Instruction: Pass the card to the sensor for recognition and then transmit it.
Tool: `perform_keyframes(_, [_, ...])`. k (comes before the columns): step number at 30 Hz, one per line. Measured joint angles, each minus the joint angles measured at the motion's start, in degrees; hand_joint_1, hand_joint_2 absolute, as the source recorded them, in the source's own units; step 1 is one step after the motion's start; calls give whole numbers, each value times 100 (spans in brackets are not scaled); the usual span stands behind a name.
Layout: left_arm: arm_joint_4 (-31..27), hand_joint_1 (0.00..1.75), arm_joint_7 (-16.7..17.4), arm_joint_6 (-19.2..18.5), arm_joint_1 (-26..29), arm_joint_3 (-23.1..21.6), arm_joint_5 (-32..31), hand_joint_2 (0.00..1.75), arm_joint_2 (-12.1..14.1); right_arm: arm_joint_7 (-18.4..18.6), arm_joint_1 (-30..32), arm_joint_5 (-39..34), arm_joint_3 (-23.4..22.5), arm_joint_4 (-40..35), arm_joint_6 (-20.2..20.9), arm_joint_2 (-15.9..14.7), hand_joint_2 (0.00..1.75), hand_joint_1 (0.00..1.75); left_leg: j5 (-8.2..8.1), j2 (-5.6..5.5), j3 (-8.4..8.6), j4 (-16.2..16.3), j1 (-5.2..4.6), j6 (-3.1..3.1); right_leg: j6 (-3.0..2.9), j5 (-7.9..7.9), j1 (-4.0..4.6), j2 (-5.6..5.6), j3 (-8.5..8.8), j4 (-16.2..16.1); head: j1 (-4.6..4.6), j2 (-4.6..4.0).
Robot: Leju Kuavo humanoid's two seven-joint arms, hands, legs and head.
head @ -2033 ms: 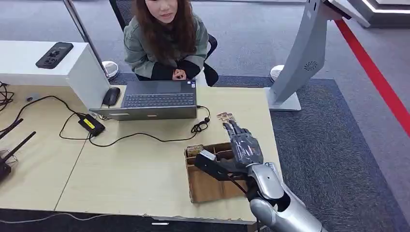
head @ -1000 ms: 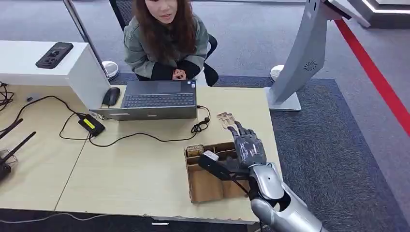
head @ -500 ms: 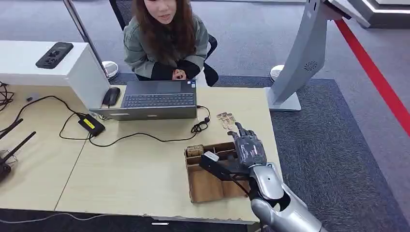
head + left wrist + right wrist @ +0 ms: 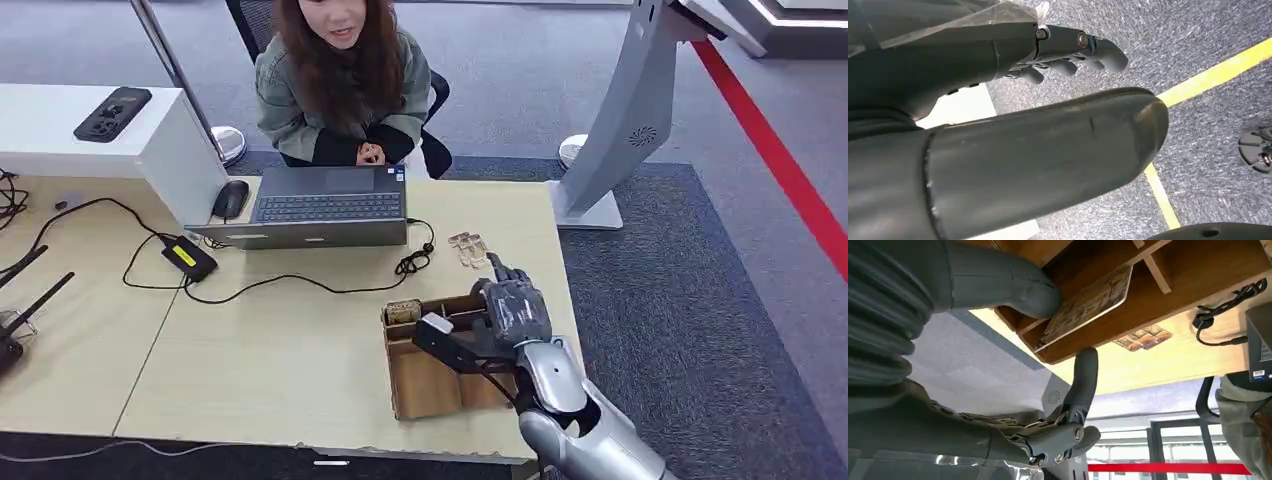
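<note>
My right hand hangs over the far right part of a brown compartment box at the table's front right. In the right wrist view a patterned card leans inside the box. My thumb reaches into that compartment with its tip at the card's edge, and a dark finger stands apart outside the box wall. Nothing is gripped. A second patterned card lies flat on the table beyond the box. My left hand hangs over grey carpet, holding nothing.
A person sits behind a grey laptop at the table's far side. A black cable runs across the table, with a coil near the box. A black device lies on a white stand at far left. A grey kiosk post stands at right.
My right hand has drawn back and sunk lower onto the box with its fingers bending down, uncovering the card on the table. The person and the table items have stayed put.
</note>
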Motion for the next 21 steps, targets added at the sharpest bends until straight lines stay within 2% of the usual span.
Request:
perform_keyframes(2, [0,0,0,0,0,0,0,0,0,0,0,2,-2,0,-4,0,175,110,0,0,0,0,0,0,0,0,0,0,0,0,0,0])
perform_keyframes(3, [0,0,0,0,0,0,0,0,0,-2,0,2,-4,0,-4,0,175,110,0,0,0,0,0,0,0,0,0,0,0,0,0,0])
perform_keyframes(5, [0,0,0,0,0,0,0,0,0,-2,0,2,-9,0,-4,0,175,127,0,0,0,0,0,0,0,0,0,0,0,0,0,0])
perform_keyframes(8, [0,0,2,0,0,0,0,0,0,-4,0,2,-17,0,-4,2,175,140,0,0,0,0,0,0,0,0,0,0,0,0,0,0])
perform_keyframes(19, [0,0,4,0,-1,0,-13,0,0,-18,-3,-41,-22,0,-7,28,175,147,0,0,0,0,0,0,0,0,0,0,0,0,0,0])
perform_keyframes(21, [0,0,0,0,-5,0,0,0,42,-18,-2,-48,-24,0,-7,28,175,143,0,0,1,0,0,0,0,0,2,0,-1,0,0,0])
